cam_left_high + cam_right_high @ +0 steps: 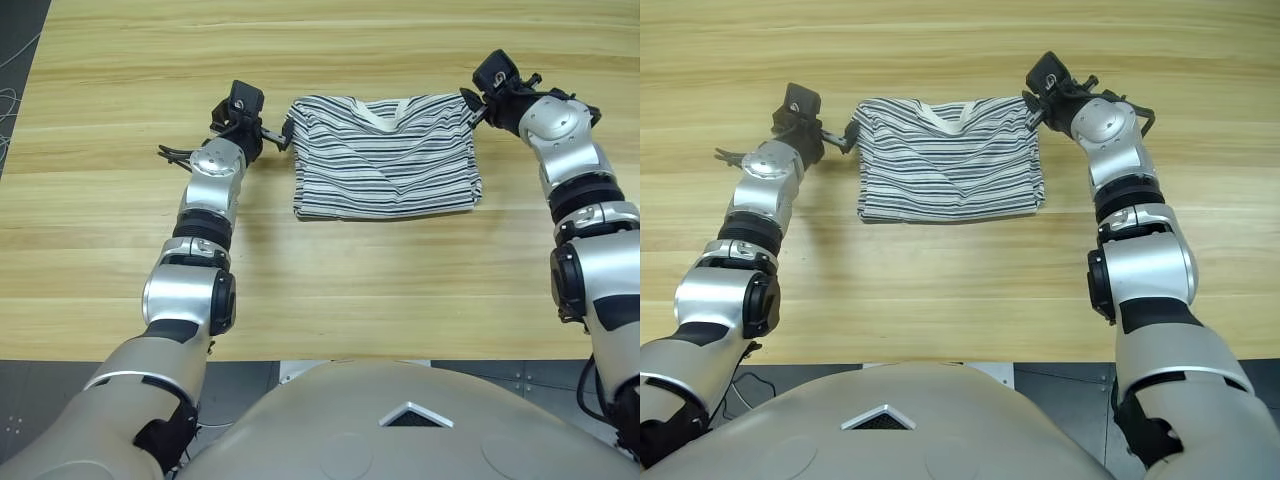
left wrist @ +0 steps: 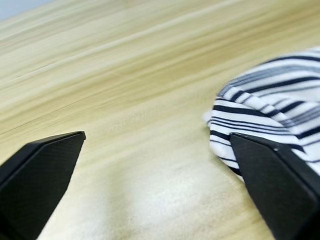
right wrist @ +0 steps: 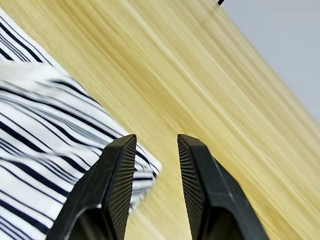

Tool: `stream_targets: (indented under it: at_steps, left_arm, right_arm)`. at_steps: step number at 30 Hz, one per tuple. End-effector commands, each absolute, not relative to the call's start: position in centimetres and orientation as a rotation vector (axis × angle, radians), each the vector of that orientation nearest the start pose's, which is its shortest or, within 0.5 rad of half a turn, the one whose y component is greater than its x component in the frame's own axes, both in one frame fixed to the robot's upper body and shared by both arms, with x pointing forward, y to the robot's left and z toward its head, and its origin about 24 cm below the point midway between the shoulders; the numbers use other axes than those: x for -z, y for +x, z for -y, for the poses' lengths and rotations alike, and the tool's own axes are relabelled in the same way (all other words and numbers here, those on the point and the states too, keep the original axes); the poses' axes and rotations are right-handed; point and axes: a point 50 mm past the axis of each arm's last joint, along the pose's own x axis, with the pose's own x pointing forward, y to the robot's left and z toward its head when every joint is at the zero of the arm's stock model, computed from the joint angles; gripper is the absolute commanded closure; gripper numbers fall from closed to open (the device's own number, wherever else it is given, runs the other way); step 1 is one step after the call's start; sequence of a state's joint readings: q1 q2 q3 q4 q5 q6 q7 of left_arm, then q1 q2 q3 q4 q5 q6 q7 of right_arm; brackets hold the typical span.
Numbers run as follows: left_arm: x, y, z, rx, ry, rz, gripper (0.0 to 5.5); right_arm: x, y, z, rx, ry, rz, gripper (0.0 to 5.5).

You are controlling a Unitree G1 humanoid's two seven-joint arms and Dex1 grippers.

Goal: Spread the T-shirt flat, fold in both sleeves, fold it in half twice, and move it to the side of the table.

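Lying folded in the frame's upper middle, the T-shirt (image 1: 385, 155) is kept square on the bench (image 1: 150, 60). The left claw (image 2: 157, 137) is spread wide and the right claw (image 3: 156, 137) parted, empty, at its upper corners, probably for another fold.

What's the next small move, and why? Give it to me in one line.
Probably close both grippers on the far corners. The T-shirt lies as a folded rectangle, collar at the far edge, and the left gripper and right gripper sit open at those corners with nothing pinched.
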State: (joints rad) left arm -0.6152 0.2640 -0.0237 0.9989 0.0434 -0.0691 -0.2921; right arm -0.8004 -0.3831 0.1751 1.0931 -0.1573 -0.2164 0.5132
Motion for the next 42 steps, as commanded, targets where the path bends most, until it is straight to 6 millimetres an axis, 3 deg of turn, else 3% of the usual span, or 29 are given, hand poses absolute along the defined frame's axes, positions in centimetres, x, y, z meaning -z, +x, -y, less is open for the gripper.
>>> stream_targets:
  at_steps: [1,5,8,11,16,21,24,29,33,37,42]
  left_arm:
    - [-6.0,35.9,-17.5,0.318,0.2,-0.104,0.02]
    - [-12.5,35.0,-15.6,0.416,0.084,0.159,0.02]
    - [-13.7,33.9,-14.8,0.522,0.035,0.167,0.02]
    - [-11.7,33.3,-14.1,0.619,0.045,0.033,0.02]
    - [-4.1,30.8,-13.7,0.812,0.225,-0.303,0.02]
    - [0.6,27.4,-14.8,1.028,0.399,-0.515,0.02]
    - [1.2,26.2,-15.7,1.124,0.427,-0.555,0.02]
    - [0.9,25.8,-17.3,1.163,0.44,-0.579,0.02]
    - [1.0,26.1,-18.3,1.132,0.452,-0.594,0.02]
    - [1.2,26.1,-18.4,1.116,0.448,-0.595,0.02]
    - [1.6,25.9,-18.9,1.101,0.453,-0.609,0.02]
  right_arm:
    - [-7.9,37.2,17.4,-0.675,-0.413,-0.17,4.0]
    - [-7.8,35.8,17.7,-0.896,-0.294,-0.242,4.0]
    - [-6.7,34.2,18.2,-1.075,-0.313,-0.365,4.0]
    - [-6.0,33.6,19.0,-1.113,-0.352,-0.463,4.0]
    - [-5.8,33.6,19.9,-1.109,-0.428,-0.523,4.0]
    - [-6.3,33.2,20.0,-1.185,-0.431,-0.53,4.0]
    - [-6.1,32.8,20.3,-1.222,-0.445,-0.571,4.0]
    - [-4.8,31.8,21.3,-1.238,-0.492,-0.685,4.0]
    - [-2.7,30.2,22.6,-1.262,-0.538,-0.814,4.0]
    - [-0.9,28.7,22.6,-1.301,-0.53,-0.874,4.0]
    - [-0.7,28.4,23.5,-1.294,-0.594,-0.912,4.0]
